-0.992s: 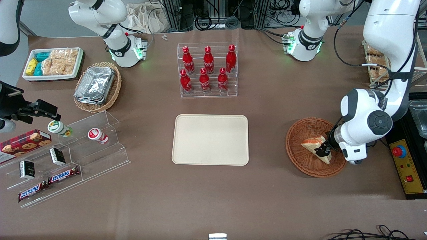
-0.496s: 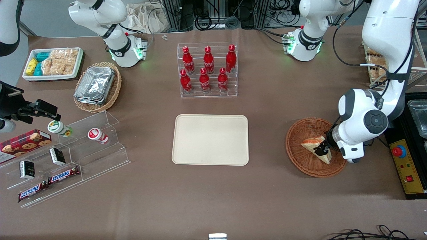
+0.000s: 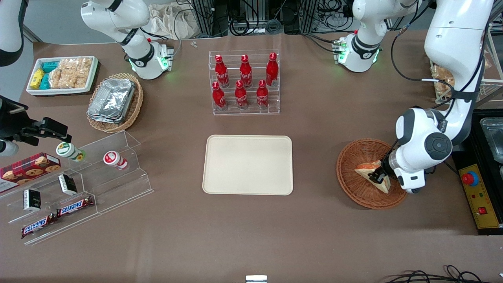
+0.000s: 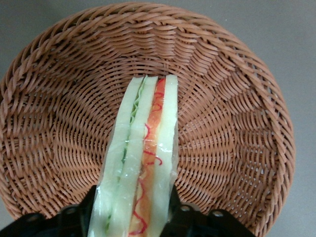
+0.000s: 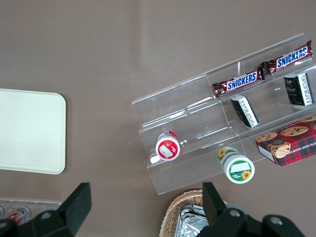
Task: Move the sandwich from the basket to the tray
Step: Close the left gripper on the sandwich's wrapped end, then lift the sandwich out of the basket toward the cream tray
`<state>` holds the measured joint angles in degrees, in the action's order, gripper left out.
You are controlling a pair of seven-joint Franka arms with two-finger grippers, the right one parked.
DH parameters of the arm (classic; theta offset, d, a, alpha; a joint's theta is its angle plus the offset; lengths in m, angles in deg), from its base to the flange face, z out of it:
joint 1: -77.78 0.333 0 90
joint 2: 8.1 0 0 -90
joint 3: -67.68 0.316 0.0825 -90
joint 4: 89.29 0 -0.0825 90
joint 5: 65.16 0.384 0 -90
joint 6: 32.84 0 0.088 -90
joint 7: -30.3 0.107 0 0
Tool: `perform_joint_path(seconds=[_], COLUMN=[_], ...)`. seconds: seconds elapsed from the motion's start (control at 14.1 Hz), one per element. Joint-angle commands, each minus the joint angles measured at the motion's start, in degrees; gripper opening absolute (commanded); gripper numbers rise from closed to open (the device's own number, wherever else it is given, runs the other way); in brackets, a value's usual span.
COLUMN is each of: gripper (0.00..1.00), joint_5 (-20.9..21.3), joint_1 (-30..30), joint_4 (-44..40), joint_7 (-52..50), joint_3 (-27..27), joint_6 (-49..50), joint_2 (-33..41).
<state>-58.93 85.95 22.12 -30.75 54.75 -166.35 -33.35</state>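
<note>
The sandwich (image 3: 369, 169) is a wrapped white-bread wedge with red-orange filling, in the reddish-brown wicker basket (image 3: 353, 184) toward the working arm's end of the table. My left gripper (image 3: 378, 175) is down in the basket, closing on the sandwich at its wider end. In the left wrist view the sandwich (image 4: 145, 148) stands on edge between the black fingers (image 4: 81, 210), with the basket (image 4: 237, 123) weave close beneath it. The beige tray (image 3: 248, 164) lies bare at the table's middle, and its corner shows in the right wrist view (image 5: 29, 131).
A clear rack of red bottles (image 3: 244, 82) stands farther from the front camera than the tray. A tan basket of foil containers (image 3: 114, 101), a white snack tray (image 3: 63, 74) and a clear stepped snack display (image 3: 74, 184) sit toward the parked arm's end. A yellow control box (image 3: 479, 196) lies beside the basket.
The left arm's wrist and elbow have shifted slightly down. The gripper was wide open and is now closing on the sandwich, which has barely moved in the basket.
</note>
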Motion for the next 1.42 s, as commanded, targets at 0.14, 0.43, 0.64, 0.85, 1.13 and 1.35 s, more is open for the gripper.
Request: perform_joint_path(seconds=[0.14,0.43,0.64,0.85,1.13,1.35], gripper=[0.0,0.0,0.0,0.0,0.0,0.0], joint_5=[1.8,2.3,1.9,1.2,2.0,2.0], joint_1=[-0.3,-0.1,-0.2,-0.4,-0.9,-6.8], joint_4=[-3.1,-11.3,-23.6,-31.2,-36.0,-35.8], joint_7=[-2.9,-0.1,2.3,7.2,18.8,19.3], joint_3=[-0.1,-0.3,-0.6,-2.4,-10.8,-11.6], joint_6=[-0.1,12.5,26.8,38.3,41.3,40.5], joint_2=[-1.4,0.1,0.6,2.3,1.8,0.8])
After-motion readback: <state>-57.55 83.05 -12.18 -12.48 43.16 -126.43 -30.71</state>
